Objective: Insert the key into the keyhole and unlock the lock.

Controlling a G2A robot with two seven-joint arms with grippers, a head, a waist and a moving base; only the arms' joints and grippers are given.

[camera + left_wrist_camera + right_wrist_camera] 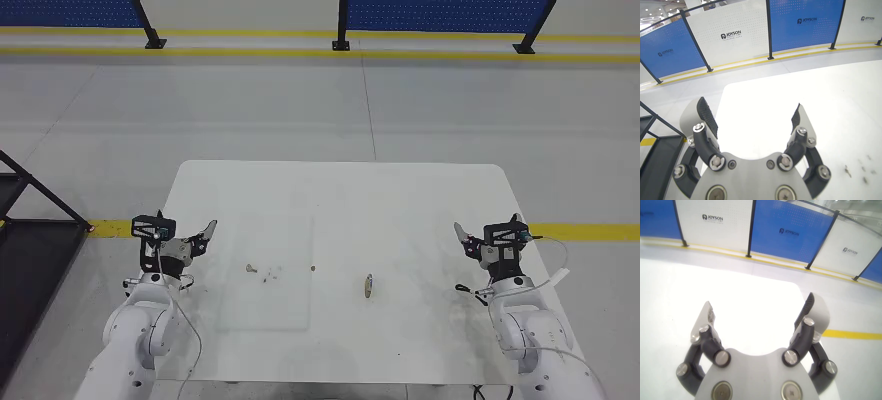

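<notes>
Key [252, 268]: you see it left of the table's [400, 200] centre, tiny.
Lock [368, 286]: right of centre, well apart from the key.
Left gripper [749, 106]: jaws apart, by the left edge.
Right gripper [759, 299]: jaws apart, by the right edge.

Lighting: you are getting bright, even light from ceiling lamps [646, 9]. The counter [762, 98] is blowing out to near-white glare ahead of the left claw [749, 108] and the right claw [759, 306]. Shadows are falling faint and soft. Fence posts [751, 228] are bowing toward the wrist views' edges: wide-lens distortion.
</notes>
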